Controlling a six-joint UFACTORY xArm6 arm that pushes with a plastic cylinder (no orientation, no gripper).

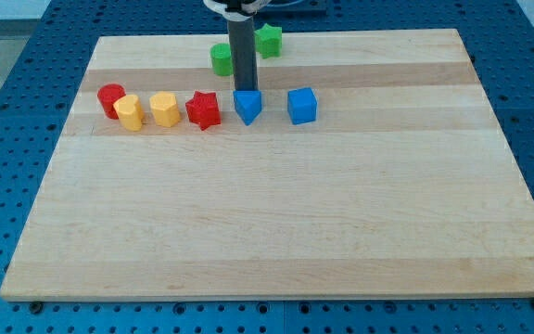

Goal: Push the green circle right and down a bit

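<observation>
1. Our tip [245,90] is the lower end of a straight, dark, matte rod that descends from the view's top. It is a plain rod end with nothing to open or close, and it holds nothing. It rests just at the upper edge of the blue block below it; we cannot tell whether the two touch.
2. The green circle [221,59], a short smooth plastic cylinder, lies just up and to the view's left of our tip, close against the left side of the rod.
3. A second green block [269,40], with a notched, star-like outline, sits up and to the view's right of our tip, partly behind the rod.
4. The blue block [247,107] directly below our tip tapers to a point at its lower end.
5. The blue cube [302,106] stands to the view's right of our tip, apart from the pointed blue block.
6. To the view's left of our tip, a row runs outward: a red star [203,110], a yellow faceted block [164,109], a rounded yellow block [130,112] and a red cylinder [110,97], the last two touching.
7. All blocks rest on a pale wooden board [276,223] with lengthwise grain, laid on a blue perforated table [17,56].
</observation>
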